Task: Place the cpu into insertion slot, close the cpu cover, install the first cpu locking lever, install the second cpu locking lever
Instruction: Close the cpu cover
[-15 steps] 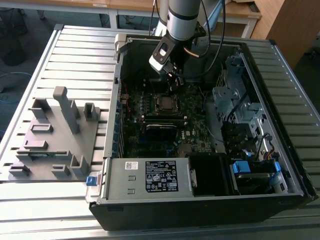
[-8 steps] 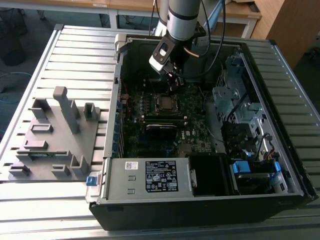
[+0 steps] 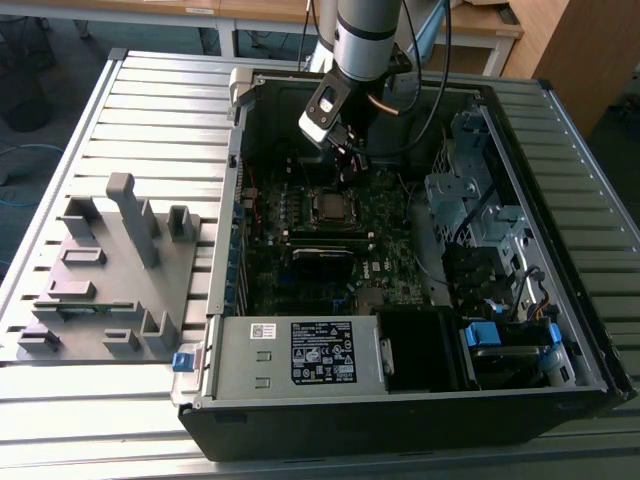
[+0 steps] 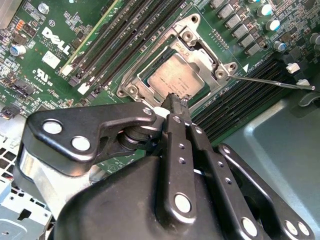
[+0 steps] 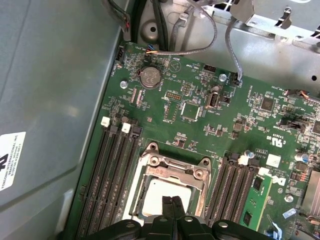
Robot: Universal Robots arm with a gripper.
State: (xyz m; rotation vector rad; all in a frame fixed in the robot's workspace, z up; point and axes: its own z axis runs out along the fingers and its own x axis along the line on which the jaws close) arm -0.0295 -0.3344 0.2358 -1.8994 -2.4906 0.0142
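Second wrist view: gripper (image 4: 176, 101) above the loaded insertion slot (image 4: 131, 90).
Fingers meet tip to tip and grasp nothing, just over one edge of the cpu (image 4: 172, 80). The cpu sits in the slot with the cpu cover (image 4: 202, 56) lying flat around it. A thin locking lever (image 4: 272, 82) juts out sideways beside the green board (image 4: 50, 55).

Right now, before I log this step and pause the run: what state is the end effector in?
End effector: closed, fingertips together with nothing held between them, tips close to the cpu seated in its socket.
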